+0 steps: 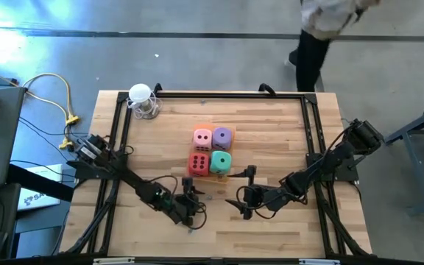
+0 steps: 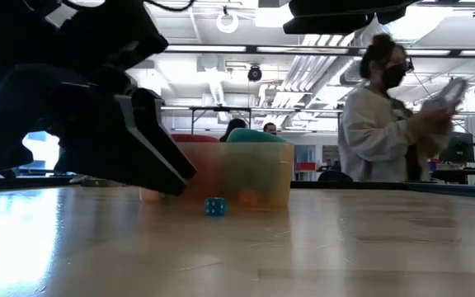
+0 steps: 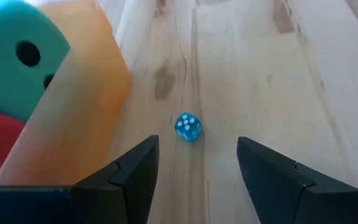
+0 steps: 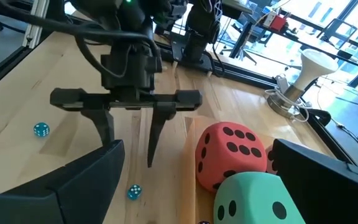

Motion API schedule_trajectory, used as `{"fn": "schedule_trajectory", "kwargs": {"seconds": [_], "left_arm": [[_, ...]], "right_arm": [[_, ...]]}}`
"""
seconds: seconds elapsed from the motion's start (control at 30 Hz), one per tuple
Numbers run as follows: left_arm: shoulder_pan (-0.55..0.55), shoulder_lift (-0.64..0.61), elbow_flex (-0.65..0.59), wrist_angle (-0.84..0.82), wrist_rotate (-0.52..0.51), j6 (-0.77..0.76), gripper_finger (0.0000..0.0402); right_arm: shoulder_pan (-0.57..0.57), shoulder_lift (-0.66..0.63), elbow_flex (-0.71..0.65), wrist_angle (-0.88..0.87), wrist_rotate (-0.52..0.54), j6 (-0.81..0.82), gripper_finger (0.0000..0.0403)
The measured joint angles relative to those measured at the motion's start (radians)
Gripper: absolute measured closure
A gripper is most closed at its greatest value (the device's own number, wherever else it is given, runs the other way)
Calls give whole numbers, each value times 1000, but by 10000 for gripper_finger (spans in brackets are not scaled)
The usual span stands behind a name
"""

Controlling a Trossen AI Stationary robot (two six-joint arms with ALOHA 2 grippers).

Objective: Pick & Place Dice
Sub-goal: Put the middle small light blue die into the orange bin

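From overhead I see the four big foam dice sitting together in a two-by-two block mid-tabletop (image 1: 271,125): pink die (image 1: 202,138) and purple die (image 1: 222,137) on the far row, red die (image 1: 199,163) and teal die (image 1: 221,162) on the near row, touching one another. They rest in a translucent orange tray (image 3: 73,118); in my left wrist view its wall stands in front of the teal and red faces

My left tool (image 4: 129,134) is low over the wood just on the near side of the tray, fingers pointing down and spread partway, nothing between them. A tiny blue die (image 3: 188,127) lies on the bare wood just ahead of the gap, untouched. My right wrist view shows a second tiny blue die (image 4: 40,129) farther off on the boards

My right tool (image 1: 240,188) sits near the teal die's near corner, fingers wide apart and empty. Its camera looks straight across at the left tool, with the red and teal dice close in at the side

Far left corner of the tabletop holds a small white lamp on a round base (image 1: 143,99). A person in a light top (image 2: 386,124) stands beyond the far edge, seen in the low view
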Motion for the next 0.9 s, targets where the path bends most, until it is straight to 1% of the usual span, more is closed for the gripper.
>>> {"fn": "schedule_trajectory", "kwargs": {"seconds": [0.37, 0.57, 0.63, 0.7, 0.8, 0.9], "left_arm": [[60, 11, 5, 10, 107, -27, 193], [66, 14, 3, 27, 136, 17, 193], [66, 16, 3, 28, 165, 11, 193], [67, 19, -1, 15, 161, 18, 193], [72, 18, 0, 39, 149, 45, 193], [82, 18, 0, 56, 163, 92, 193]], "right_arm": [[0, 0, 0, -2, 0, 0, 3], [0, 0, 0, -6, 0, 1, 3], [0, 0, 0, -6, 0, 1, 3], [0, 0, 0, -6, 0, 1, 3], [0, 0, 0, -6, 0, 1, 3], [0, 0, 0, -6, 0, 1, 3]]}}
